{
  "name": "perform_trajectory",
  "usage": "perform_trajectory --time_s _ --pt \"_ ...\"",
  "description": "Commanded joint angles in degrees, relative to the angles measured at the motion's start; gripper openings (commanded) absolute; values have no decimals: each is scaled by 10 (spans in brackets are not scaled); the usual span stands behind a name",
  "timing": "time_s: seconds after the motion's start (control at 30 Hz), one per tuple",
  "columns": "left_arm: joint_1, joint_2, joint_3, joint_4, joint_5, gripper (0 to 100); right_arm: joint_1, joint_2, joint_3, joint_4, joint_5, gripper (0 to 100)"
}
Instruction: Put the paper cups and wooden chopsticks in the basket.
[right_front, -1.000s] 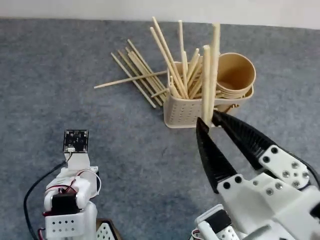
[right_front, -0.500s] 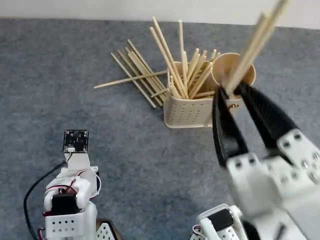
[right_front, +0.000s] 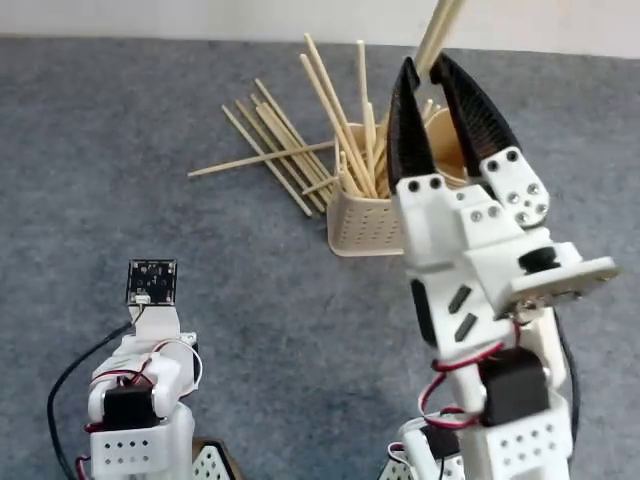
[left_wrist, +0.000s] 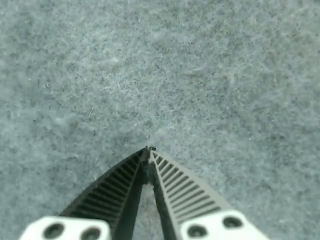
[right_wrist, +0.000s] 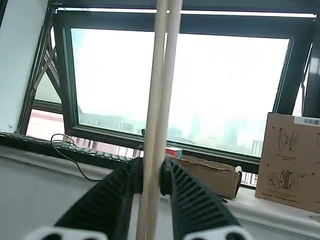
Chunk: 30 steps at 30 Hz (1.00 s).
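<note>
My right gripper is raised high over the basket, shut on a pair of wooden chopsticks that point up past the table's far edge. In the right wrist view the same chopsticks run between the right gripper's fingers, with a window behind. The cream basket holds several chopsticks standing on end and paper cups, partly hidden by the arm. More chopsticks lie loose on the grey mat left of the basket. My left gripper is shut with nothing in it, low over bare mat.
The left arm's base sits at the front left of the grey mat. A white wall edge runs along the table's far side. On the sill beyond, the right wrist view catches cardboard boxes.
The right arm has swung up and toward the far side with the chopsticks, from in front of the basket to high above it. The left arm has stayed still.
</note>
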Motion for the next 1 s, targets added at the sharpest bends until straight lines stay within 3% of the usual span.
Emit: perform_trajectory --time_s 0.0,0.13,0.43,0.97 --pt "13 -3 12 4 5 5 6 -1 28 -76 -10 6" --pt "13 -3 12 4 5 5 7 10 64 -134 -55 6" --pt "13 -3 12 4 5 5 33 149 68 -228 -62 6" --pt "13 -3 12 4 5 5 39 76 282 -210 -37 6"
